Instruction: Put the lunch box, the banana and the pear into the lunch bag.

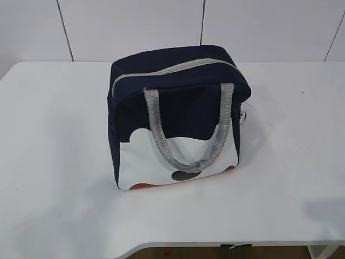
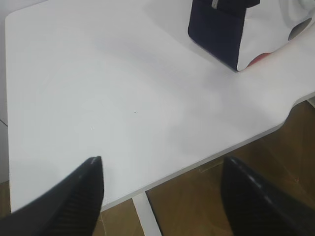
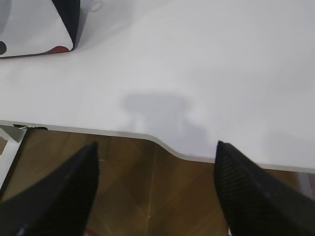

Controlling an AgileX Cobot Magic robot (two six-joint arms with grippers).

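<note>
The navy lunch bag (image 1: 178, 116) stands upright in the middle of the white table (image 1: 54, 162), its grey zipper shut along the top and its grey handle hanging over the white lower panel. A corner of it shows in the left wrist view (image 2: 221, 34) and in the right wrist view (image 3: 44, 24). The lunch box, the banana and the pear are not in view. My left gripper (image 2: 160, 164) is open and empty above the table's front edge, left of the bag. My right gripper (image 3: 156, 150) is open and empty above the front edge, right of the bag. Neither gripper shows in the exterior view.
A metal ring pull (image 1: 244, 116) hangs at the bag's right side. The table's front edge has a curved cut-out (image 3: 167, 147) with wooden floor (image 3: 147, 191) below. A white table leg (image 2: 147, 216) stands under the left front. A white panelled wall (image 1: 161, 27) is behind.
</note>
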